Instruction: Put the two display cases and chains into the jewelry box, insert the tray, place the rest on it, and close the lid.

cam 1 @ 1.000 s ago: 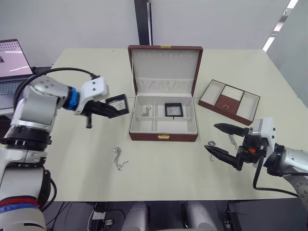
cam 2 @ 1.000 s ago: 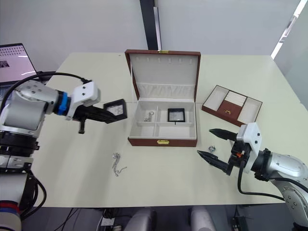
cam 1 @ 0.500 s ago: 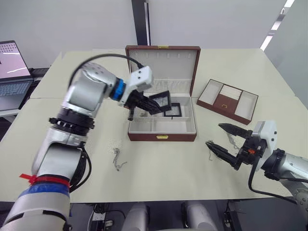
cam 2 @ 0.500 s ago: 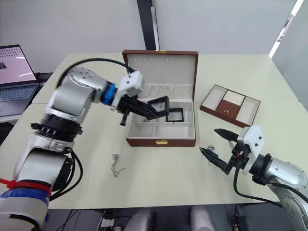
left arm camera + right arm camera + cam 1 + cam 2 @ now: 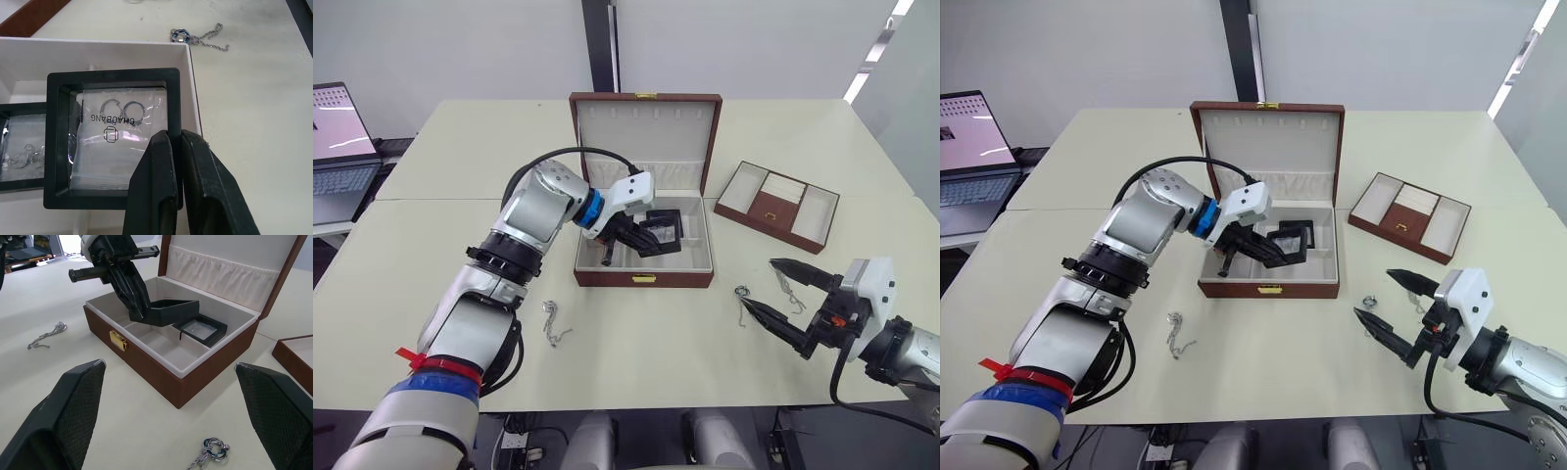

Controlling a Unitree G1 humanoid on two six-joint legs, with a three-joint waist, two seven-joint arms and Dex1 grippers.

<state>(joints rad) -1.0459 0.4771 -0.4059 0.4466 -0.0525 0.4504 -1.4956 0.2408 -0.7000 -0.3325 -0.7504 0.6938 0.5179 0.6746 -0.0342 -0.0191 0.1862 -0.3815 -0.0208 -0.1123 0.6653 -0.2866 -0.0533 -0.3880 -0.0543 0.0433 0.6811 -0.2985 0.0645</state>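
Note:
The jewelry box [image 5: 644,277] stands open in the middle of the table, its lid [image 5: 646,132] upright. My left gripper [image 5: 644,235] is shut on one display case [image 5: 112,137], holding it tilted just above the box's right front compartment. The other display case [image 5: 200,329] lies flat in the right rear compartment. One chain [image 5: 555,321] lies on the table left of the box front. Another chain with a ring [image 5: 212,450] lies right of the box, by my right gripper [image 5: 759,284], which is open and empty above the table. The tray [image 5: 781,206] sits to the box's right.
A laptop [image 5: 337,137] stands on a side table at the far left. A thin bit of chain [image 5: 791,294] lies on the table behind my right gripper's fingers. The table's front edge runs close under both arms.
My left gripper has carried the display case from left of the box to over its right front compartment and lowered it. My right gripper drifted slightly right, still open.

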